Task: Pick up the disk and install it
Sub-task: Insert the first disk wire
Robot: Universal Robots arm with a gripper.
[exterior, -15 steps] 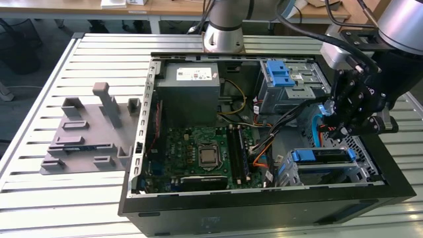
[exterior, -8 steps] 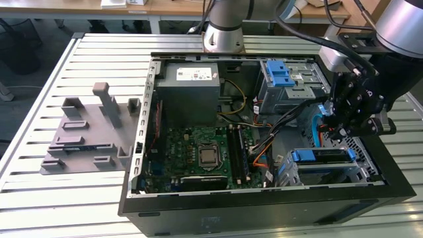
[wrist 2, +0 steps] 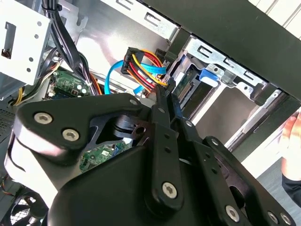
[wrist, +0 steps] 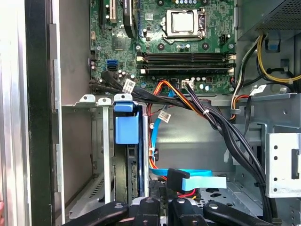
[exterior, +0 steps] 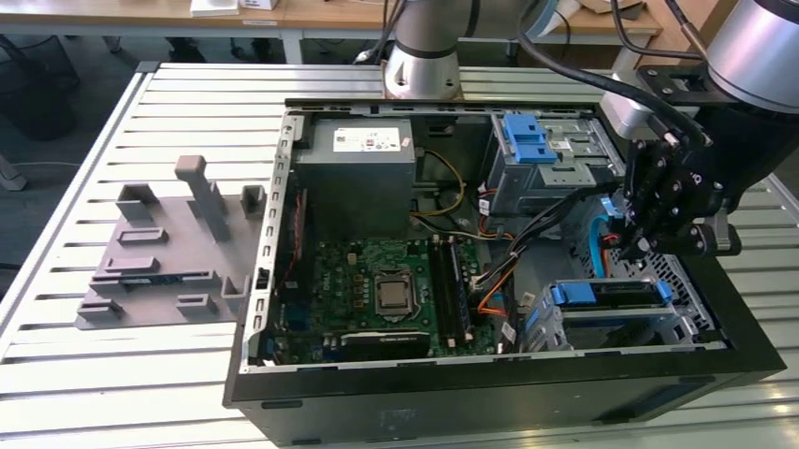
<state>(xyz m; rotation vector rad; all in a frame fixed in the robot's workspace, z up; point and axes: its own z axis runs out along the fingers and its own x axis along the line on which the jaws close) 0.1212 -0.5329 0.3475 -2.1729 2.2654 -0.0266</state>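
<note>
Motherboard [exterior: 387, 285] inside computer case [exterior: 500, 393], drive bay [exterior: 544, 154] toward exterior view's right

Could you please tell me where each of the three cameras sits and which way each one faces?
Exterior view: off the arm, above, looking down into the open computer case; the arm and hand show.
First wrist view: on the arm, facing the motherboard and drive bay; hand links at the edge.
Second wrist view: behind the hand, facing the bay.
Shared: the orange and blue cables.

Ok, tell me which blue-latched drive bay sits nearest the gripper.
The lower bay, right beneath the gripper; the other blue-latched bay sits beside the power supply.
</note>
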